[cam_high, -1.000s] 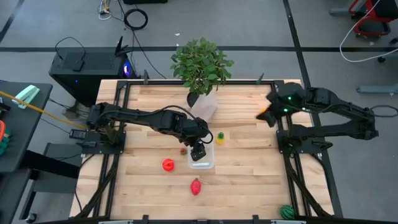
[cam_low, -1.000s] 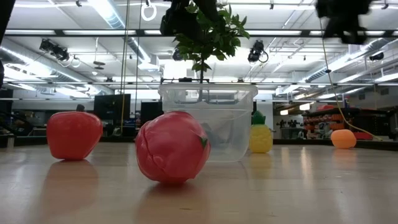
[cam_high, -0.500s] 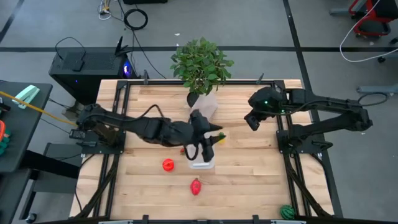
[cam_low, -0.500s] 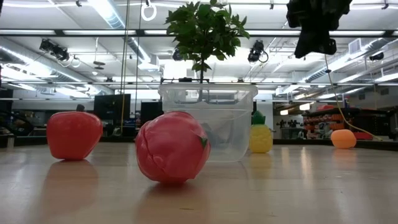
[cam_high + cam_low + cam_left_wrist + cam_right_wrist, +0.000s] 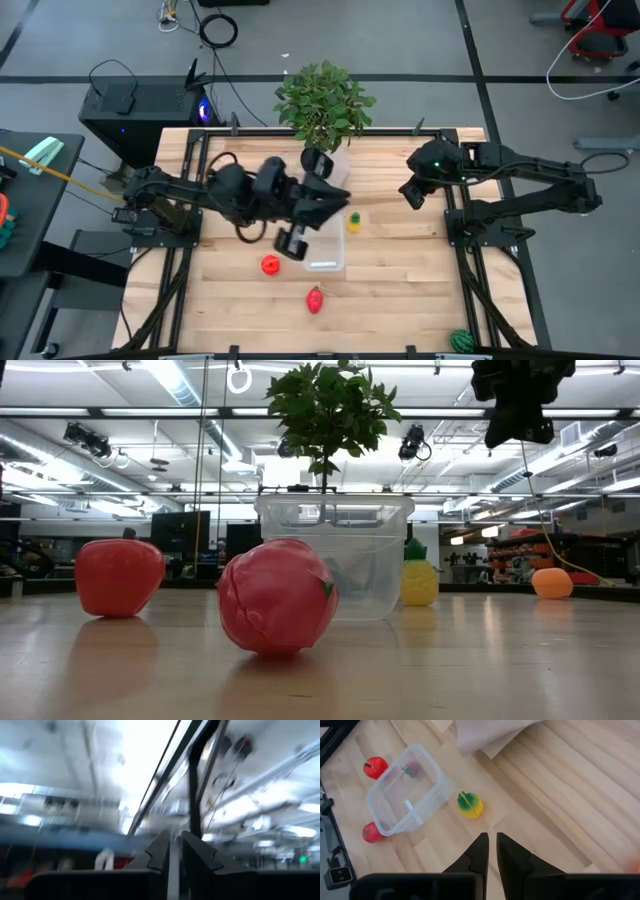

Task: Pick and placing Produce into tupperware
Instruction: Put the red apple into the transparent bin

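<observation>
Clear tupperware (image 5: 324,262) sits upright mid-counter; red produce (image 5: 270,265), pinkish-red (image 5: 315,299) and yellow pieces (image 5: 353,221) lie around it.

Wooden slat table (image 5: 400,290), clear tub (image 5: 325,255), red fruits (image 5: 270,265), (image 5: 315,299), yellow pineapple (image 5: 353,221), wrapped plant pot (image 5: 330,168)

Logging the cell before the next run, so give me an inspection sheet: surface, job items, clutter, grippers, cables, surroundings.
Surface: pale wooden slat table; no spills seen.
Job's things: clear plastic rectangular tub upright; round red toy fruit, pinkish-red toy fruit, yellow toy fruit and orange toy fruit outside it; striped green toy at the table's edge.
Clutter: leafy green potted plant at the back edge.
Grippers: left gripper raised, pointing upward; right gripper above the table's right rear; both hold nothing.
Cables: black coil on the floor.
Surroundings: black computer case beside the table.
</observation>
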Robot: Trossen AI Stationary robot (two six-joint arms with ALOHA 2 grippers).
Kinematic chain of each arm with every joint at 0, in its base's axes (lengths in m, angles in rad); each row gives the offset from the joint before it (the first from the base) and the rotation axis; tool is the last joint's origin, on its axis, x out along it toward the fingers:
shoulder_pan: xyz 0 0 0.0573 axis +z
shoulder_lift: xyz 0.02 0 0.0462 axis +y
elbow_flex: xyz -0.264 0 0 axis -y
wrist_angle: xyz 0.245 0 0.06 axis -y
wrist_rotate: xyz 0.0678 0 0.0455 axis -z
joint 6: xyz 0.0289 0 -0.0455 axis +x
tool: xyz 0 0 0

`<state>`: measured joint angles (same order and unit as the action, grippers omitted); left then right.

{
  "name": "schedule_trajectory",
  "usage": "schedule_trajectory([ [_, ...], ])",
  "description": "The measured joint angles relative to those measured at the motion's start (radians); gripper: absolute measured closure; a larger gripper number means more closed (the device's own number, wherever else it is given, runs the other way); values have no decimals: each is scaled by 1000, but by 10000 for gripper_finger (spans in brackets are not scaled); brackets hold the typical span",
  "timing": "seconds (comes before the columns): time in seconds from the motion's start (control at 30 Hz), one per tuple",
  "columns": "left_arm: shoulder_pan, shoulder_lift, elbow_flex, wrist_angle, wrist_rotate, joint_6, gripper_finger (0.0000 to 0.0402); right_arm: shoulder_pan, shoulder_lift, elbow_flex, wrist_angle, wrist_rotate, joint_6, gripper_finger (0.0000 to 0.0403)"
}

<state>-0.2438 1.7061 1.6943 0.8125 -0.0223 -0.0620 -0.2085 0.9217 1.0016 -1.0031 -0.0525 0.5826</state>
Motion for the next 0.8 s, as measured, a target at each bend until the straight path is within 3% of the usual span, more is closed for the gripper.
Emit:
schedule_trajectory([
  [0.1, 1, 0, 0, 93, 74, 23, 359, 0, -22, 0, 0, 0, 2, 360],
  [0.4, -10, 1, -29, 553, 88, 185, 382, 1, -61, 0, 0, 0, 53, 360],
  [0.5, 15, -12, -124, 753, 86, 190, 391, 1, -68, 0, -2, 0, 52, 360],
  [0.8, 99, -196, -534, 757, 34, 154, 385, 2, -77, 0, -41, 0, 21, 360],
])
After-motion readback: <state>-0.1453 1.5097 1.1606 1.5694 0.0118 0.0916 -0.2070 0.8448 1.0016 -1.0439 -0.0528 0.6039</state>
